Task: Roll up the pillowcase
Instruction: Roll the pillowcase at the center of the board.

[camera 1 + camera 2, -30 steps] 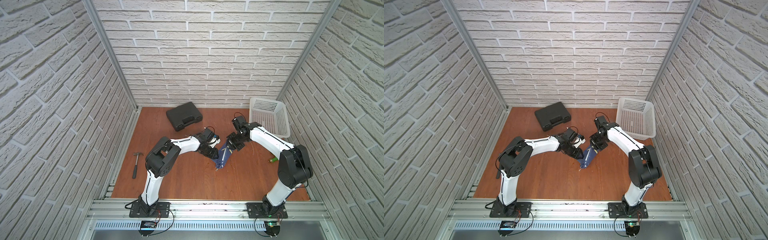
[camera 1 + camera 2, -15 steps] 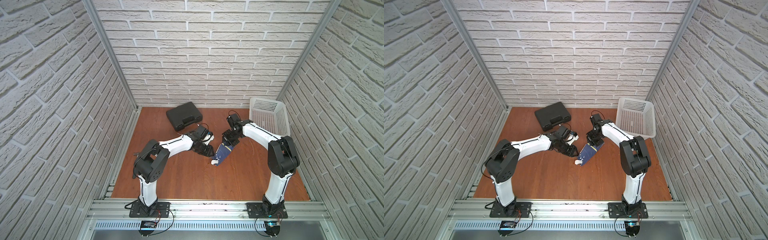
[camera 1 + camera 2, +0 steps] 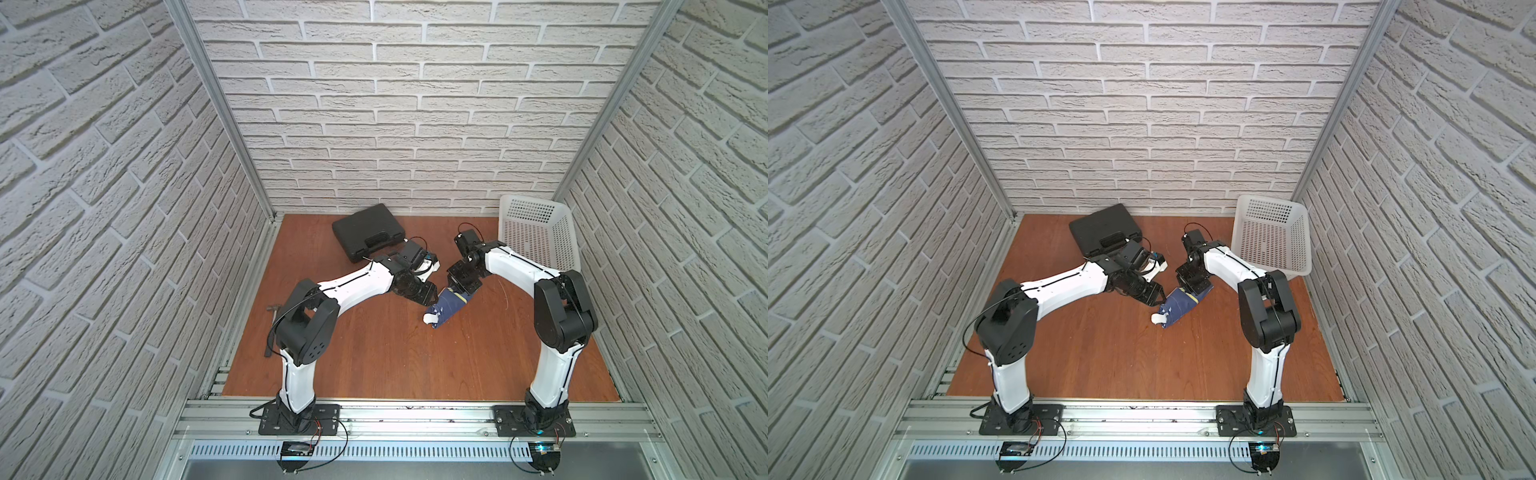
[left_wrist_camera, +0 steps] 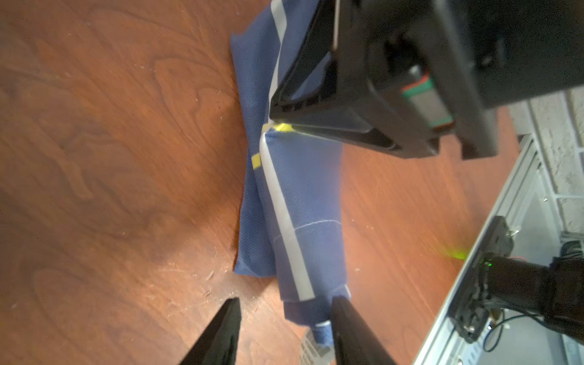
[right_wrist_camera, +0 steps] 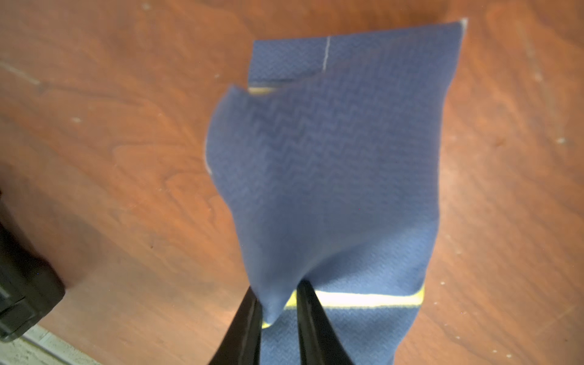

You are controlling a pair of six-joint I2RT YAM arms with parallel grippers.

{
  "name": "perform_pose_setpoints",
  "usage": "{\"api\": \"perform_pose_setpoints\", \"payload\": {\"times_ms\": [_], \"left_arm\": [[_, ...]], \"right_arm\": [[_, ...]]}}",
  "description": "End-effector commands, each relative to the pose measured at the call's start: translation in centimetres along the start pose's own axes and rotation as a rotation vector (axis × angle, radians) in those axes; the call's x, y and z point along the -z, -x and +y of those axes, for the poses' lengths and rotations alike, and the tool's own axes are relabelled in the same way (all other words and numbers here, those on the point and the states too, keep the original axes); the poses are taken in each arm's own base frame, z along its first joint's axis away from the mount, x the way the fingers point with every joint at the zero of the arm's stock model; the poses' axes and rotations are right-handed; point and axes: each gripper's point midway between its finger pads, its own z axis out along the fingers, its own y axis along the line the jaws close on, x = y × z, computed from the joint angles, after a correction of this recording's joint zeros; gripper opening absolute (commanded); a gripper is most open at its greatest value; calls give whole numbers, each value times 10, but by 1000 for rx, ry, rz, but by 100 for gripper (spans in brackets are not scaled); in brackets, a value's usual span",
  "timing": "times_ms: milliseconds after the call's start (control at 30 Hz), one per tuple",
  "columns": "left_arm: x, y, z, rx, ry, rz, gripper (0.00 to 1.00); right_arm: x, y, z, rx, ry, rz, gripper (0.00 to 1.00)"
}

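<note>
Wood surface (image 3: 374,353) in a brick-walled cell, blue pillowcase (image 3: 448,305) loosely rolled mid-surface in both top views, both wrist views show right jaws pinching a fold at its yellow stripe (image 5: 363,299), left wrist view shows left jaws parted beside the roll's end, gripping nothing.

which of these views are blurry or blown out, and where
Right wrist view: the pillowcase is soft, blurriest along its lifted edge, and its yellow stripe is blown out to near white. Left wrist view: the table grain looks smeared and a green glow streaks. Both top views: sharp and evenly lit.
</note>
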Motion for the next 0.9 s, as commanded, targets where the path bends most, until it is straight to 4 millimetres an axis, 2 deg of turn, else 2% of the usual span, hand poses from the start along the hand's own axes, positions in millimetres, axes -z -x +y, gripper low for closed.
{"api": "perform_pose_setpoints", "payload": {"times_ms": [0, 200, 300, 433, 633, 867], "left_arm": [[-7, 0, 5, -56, 19, 31, 47], [-24, 1, 17, -98, 57, 68, 43], [-28, 3, 26, -100, 81, 60, 40], [-36, 8, 39, -102, 114, 61, 38], [-49, 10, 45, -111, 111, 75, 37], [-55, 12, 48, -120, 101, 84, 37]], "right_arm": [[8, 11, -8, 5, 0, -49, 24], [9, 19, -14, -1, 0, -69, 26], [14, 22, -7, 19, 35, -75, 30], [34, 28, 3, 96, 61, -114, 35], [61, 38, -4, 296, 34, -186, 37], [50, 48, -18, 428, 27, -169, 35]]}}
